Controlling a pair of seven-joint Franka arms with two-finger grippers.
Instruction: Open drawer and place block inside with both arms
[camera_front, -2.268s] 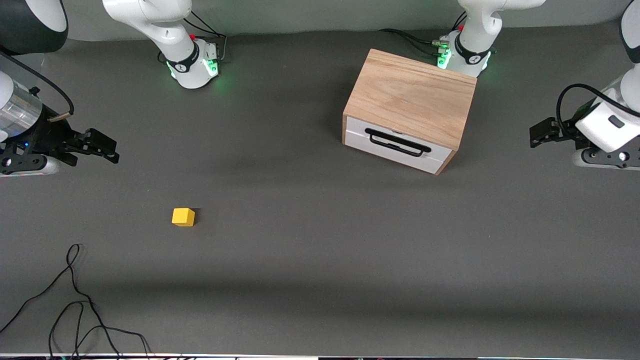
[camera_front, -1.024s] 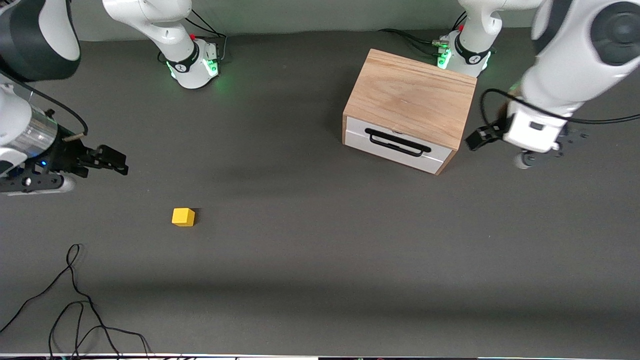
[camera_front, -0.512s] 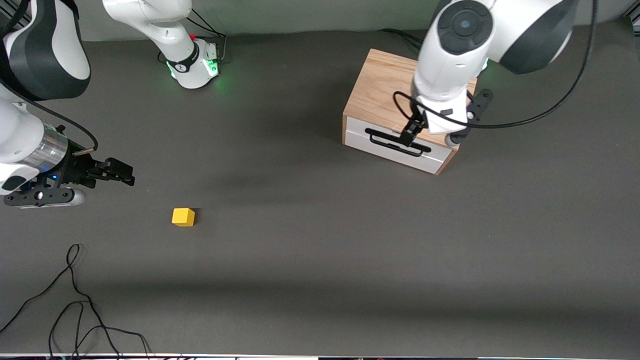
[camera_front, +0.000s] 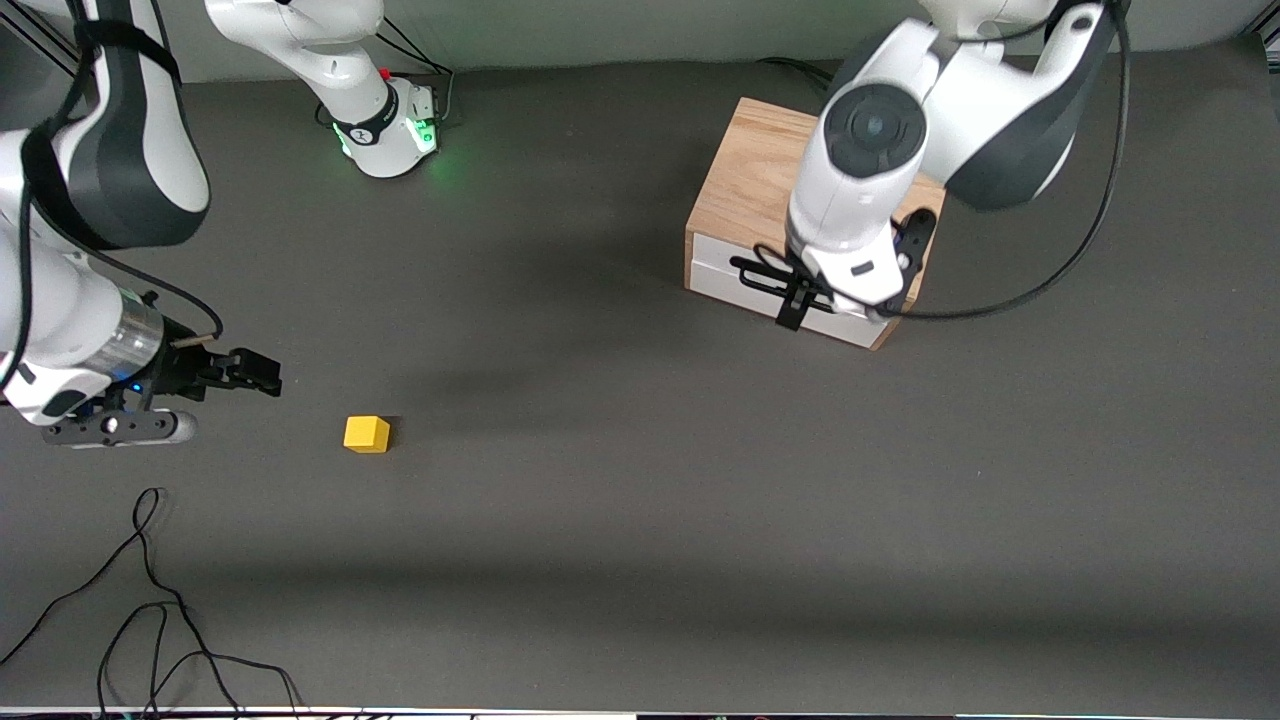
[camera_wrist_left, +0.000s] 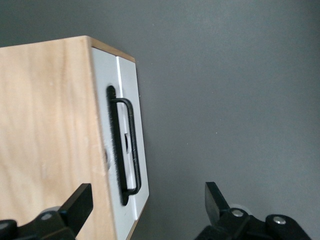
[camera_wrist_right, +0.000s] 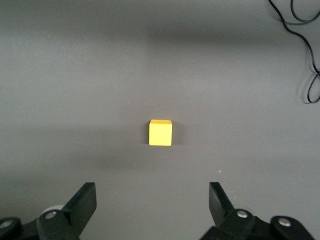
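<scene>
The light oak cabinet (camera_front: 770, 170) stands toward the left arm's end of the table. Its white drawer (camera_front: 735, 285) with the black bar handle (camera_front: 765, 278) is shut. My left gripper (camera_front: 852, 275) is open over the drawer front. In the left wrist view (camera_wrist_left: 147, 205) one finger is over the cabinet top (camera_wrist_left: 50, 125) and the other over the table in front of the drawer (camera_wrist_left: 131, 100). The yellow block (camera_front: 367, 434) lies on the table toward the right arm's end. My right gripper (camera_front: 265, 378) is open, empty and beside the block, apart from it. The right wrist view shows the block (camera_wrist_right: 160, 133) ahead of the open right gripper (camera_wrist_right: 150, 200).
A loose black cable (camera_front: 150, 600) lies on the mat nearer to the front camera than the block, and shows in the right wrist view (camera_wrist_right: 310, 55). The arm bases (camera_front: 385, 125) (camera_front: 930, 110) stand at the table's back edge, the left arm's close to the cabinet.
My left arm has swung in from its end of the table and lowered its open gripper over the drawer front. My right gripper has crept closer to the block. Block and cabinet have not moved.
</scene>
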